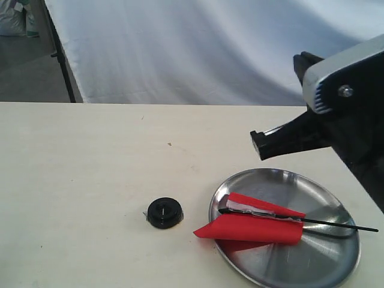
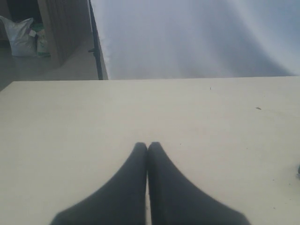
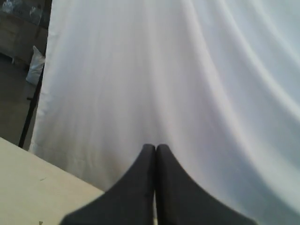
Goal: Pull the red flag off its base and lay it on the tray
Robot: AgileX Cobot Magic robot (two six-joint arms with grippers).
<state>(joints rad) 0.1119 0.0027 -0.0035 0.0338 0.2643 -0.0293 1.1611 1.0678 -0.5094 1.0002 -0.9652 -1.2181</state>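
1 cloth flag [image 1: 258, 228] on steel tray [image 1: 300, 264]

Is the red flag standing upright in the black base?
No, the red flag lies flat on the tray, while the base sits apart from it on the table.

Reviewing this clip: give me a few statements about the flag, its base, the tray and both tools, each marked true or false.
1. The red flag lies on the tray. True.
2. The flag's pole is stuck in the base. False: the base sits alone on the table, beside the tray.
3. The right tool grips the flag. False: it is shut on nothing, raised above the tray.
4. The left tool is shut and holds nothing. True.
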